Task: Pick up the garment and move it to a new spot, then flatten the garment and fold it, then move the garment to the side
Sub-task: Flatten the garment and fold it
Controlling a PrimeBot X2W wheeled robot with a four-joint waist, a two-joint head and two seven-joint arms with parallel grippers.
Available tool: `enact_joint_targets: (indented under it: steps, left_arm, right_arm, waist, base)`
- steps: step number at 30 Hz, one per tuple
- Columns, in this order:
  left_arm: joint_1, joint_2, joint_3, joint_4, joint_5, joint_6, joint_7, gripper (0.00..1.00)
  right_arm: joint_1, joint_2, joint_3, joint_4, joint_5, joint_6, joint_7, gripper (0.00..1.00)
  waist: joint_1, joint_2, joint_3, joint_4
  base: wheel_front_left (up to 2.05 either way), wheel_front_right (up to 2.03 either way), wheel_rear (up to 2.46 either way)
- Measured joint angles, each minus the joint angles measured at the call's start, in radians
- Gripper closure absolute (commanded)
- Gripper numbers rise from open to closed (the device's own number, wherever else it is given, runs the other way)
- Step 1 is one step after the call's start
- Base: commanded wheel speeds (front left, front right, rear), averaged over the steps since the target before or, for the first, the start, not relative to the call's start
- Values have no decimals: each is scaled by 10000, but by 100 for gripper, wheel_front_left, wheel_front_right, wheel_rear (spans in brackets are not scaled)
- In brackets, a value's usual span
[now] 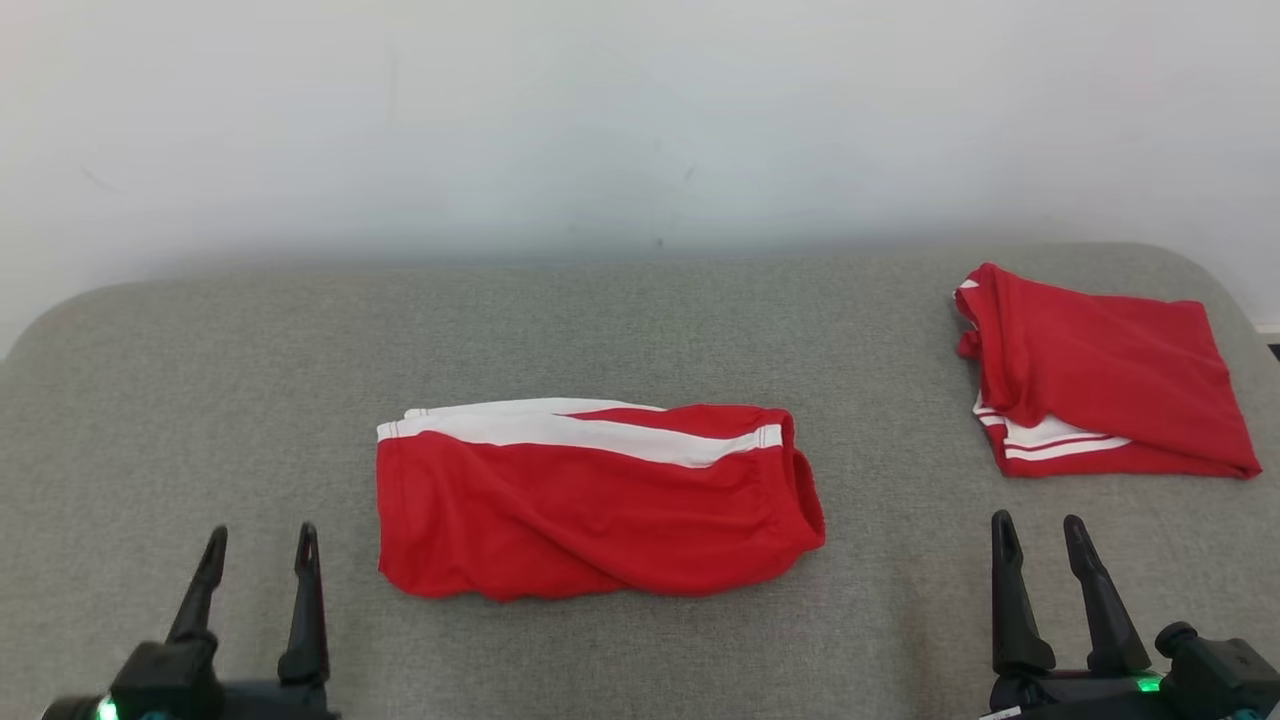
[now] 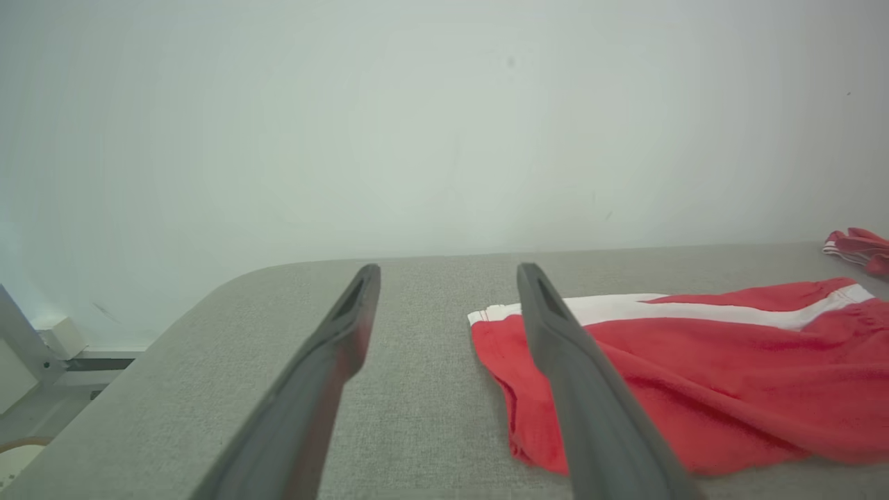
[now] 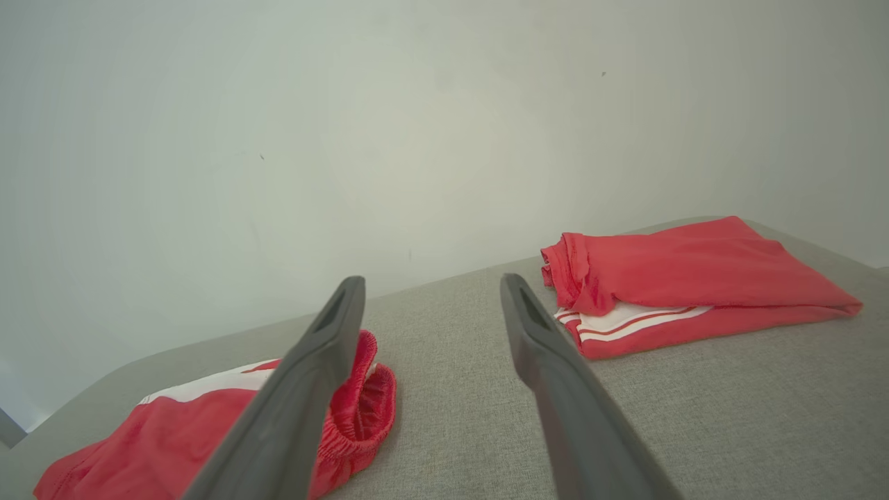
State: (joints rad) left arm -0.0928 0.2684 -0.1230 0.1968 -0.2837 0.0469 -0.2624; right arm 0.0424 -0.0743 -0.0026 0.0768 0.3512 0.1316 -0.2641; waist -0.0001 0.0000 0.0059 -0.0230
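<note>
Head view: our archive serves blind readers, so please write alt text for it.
A folded red garment with a white stripe lies at the middle of a grey padded surface, and a second folded red garment sits at the far right. The left gripper and right gripper rest open at the lower corners, touching neither.

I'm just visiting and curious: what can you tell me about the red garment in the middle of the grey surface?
The red garment looks like thin sports shorts, folded into a flat, wide rectangle. A broad white stripe slants along its far edge; a gathered elastic opening shows at its right end. The cloth is lightly wrinkled. It lies mid-way on the grey surface, touching that alone; the left gripper and right gripper stand clear of it.
</note>
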Motion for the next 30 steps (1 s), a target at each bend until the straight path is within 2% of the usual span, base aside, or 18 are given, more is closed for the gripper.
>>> enact_joint_targets:
  steps: [4,8,13,24,30]
  left_arm:
    - [559,-382,746,-151,407,-297,0,0]
    - [1178,-1080,1058,-493,857,-303,0,0]
    - [1573,-1549,1632,-619,1246,-571,0,0]
    - [1715,-1893,2161,-663,1801,-1081,0,0]
    - [1724,-1975,2171,-464,2029,-1193,0,0]
  right_arm:
    - [58,96,-73,104,-213,0,0,0]
    - [242,173,-174,276,-295,0,0,0]
    - [294,219,-213,493,-395,0,0,0]
    - [342,228,-215,748,-364,2,0,0]
    - [322,228,8,1068,-474,0,0,0]
  waist:
    - [0,0,-21,102]
    - [0,-1,-78,188]
    - [1,0,-102,311]
    - [1,0,-136,399]
    - [1,0,-178,447]
  base:
    - [0,0,0]
    - [0,0,0]
    - [0,0,0]
    - [0,0,0]
    - [0,0,0]
